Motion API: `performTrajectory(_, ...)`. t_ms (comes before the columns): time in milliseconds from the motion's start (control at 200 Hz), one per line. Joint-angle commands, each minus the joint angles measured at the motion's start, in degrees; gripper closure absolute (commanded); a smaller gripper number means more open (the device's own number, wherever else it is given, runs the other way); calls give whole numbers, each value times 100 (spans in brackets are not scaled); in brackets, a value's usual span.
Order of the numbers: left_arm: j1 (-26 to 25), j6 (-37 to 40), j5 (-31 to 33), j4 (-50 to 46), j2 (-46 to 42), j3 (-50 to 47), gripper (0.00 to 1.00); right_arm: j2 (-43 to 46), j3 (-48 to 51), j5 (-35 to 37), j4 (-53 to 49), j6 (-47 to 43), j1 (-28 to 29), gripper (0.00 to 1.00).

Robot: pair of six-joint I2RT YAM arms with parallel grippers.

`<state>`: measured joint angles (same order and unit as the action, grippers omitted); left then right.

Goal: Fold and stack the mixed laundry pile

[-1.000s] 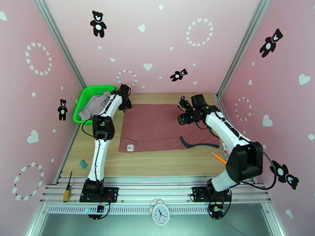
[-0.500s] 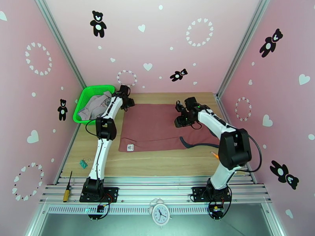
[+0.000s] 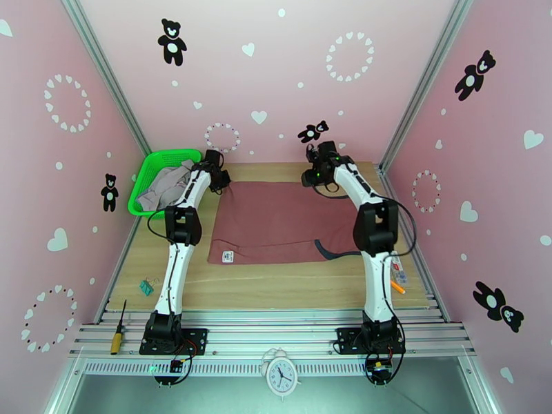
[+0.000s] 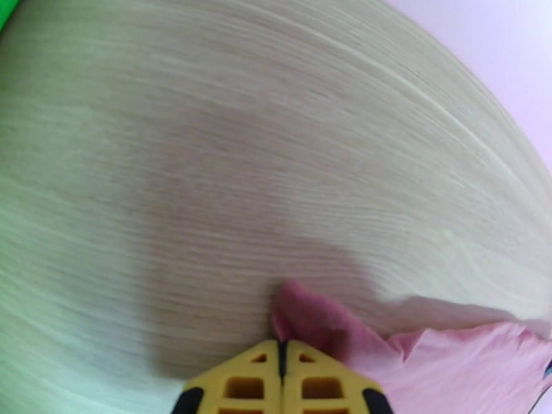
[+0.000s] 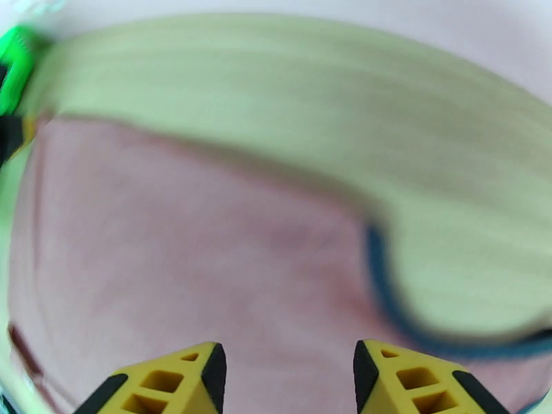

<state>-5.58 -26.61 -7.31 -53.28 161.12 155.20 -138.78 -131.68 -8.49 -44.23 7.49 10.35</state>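
The brick-red tank top [image 3: 276,219] lies spread flat on the wooden table [image 3: 276,284], its dark trim [image 3: 338,253] curling at the near right. My left gripper [image 3: 224,181] sits at the top's far left corner. In the left wrist view its yellow fingers [image 4: 262,384] are pressed together, shut on a small peak of red cloth [image 4: 307,322]. My right gripper [image 3: 308,178] hovers over the top's far edge. Its fingers [image 5: 186,381] stand open above the cloth [image 5: 193,257], beside the dark trim [image 5: 386,298]. The other laundry, grey and beige pieces [image 3: 165,188], lies bunched in the basket.
A green mesh basket [image 3: 153,163] stands at the far left of the table. A screwdriver [image 3: 119,326] and a small green clip [image 3: 146,288] lie near the left front. An orange pen [image 3: 398,286] lies by the right edge. A clock [image 3: 281,374] sits at the front rail.
My right arm has swung from the middle right of the tank top to its far edge. My left gripper has closed on the far left corner.
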Motion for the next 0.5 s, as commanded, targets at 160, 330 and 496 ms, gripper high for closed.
performTrajectory(160, -37, 103, -15, -259, 51, -475, 100, -1583, -1721, -101, -471, 276, -123, 49)
performTrajectory(330, -37, 125, 41, -297, -44, -542, 100, -1891, -1832, -369, -393, 745, -151, 51)
performTrajectory(496, -39, 69, 37, -235, -45, -631, 100, -2034, -1744, -419, -546, 979, -153, 58)
